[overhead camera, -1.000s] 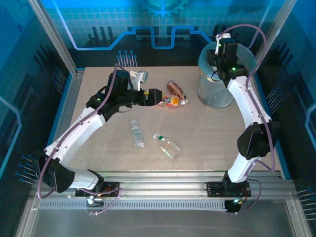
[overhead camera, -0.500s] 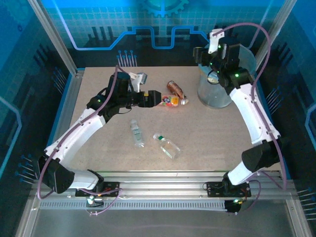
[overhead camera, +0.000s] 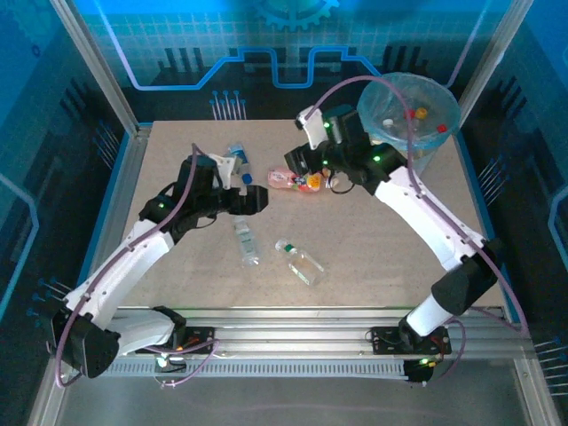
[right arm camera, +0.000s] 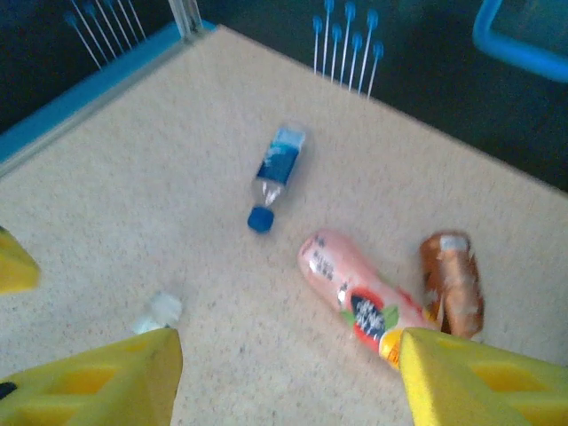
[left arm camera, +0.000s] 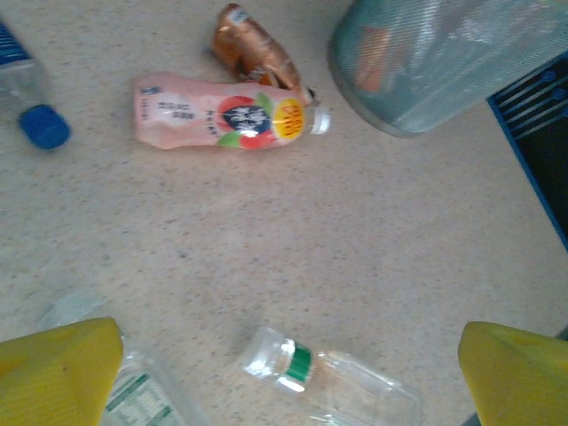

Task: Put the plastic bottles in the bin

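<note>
The left gripper (left arm camera: pixel 288 342) is wide open and holds nothing. Its yellow fingers (left arm camera: pixel 58 368) hang over the table (overhead camera: pixel 382 240), a little left of the middle. Close to it, on the side of the near edge, two bottles lie flat. One is the green-band bottle (left arm camera: pixel 328 383) and the other is a clear bottle (left arm camera: pixel 146 398) with a white label. Neither of them touches the fingers.

The right gripper (overhead camera: pixel 297 164) also has its jaws apart, with nothing between them. It hangs over the far half of the table, near the left gripper and just beside the pink bottle (left arm camera: pixel 222 111). This bottle lies flat, with its cap end toward the bin (overhead camera: pixel 410 93). The brown bottle (left arm camera: pixel 253 53) lies on its far side and touches it near the cap end. In the top view the right arm crosses over this place and hides most of the brown bottle.

Farther left, on the far half of the table, the blue bottle (right arm camera: pixel 277 173) lies alone, a little apart from the pink one, with its blue cap toward the middle of the table.

The bin stands upright in the far right corner, well apart from the left gripper. Some bottles with coloured caps (overhead camera: pixel 422 113) lie inside it on the light blue bag. Between the pink bottle and the bin is the right arm.
</note>
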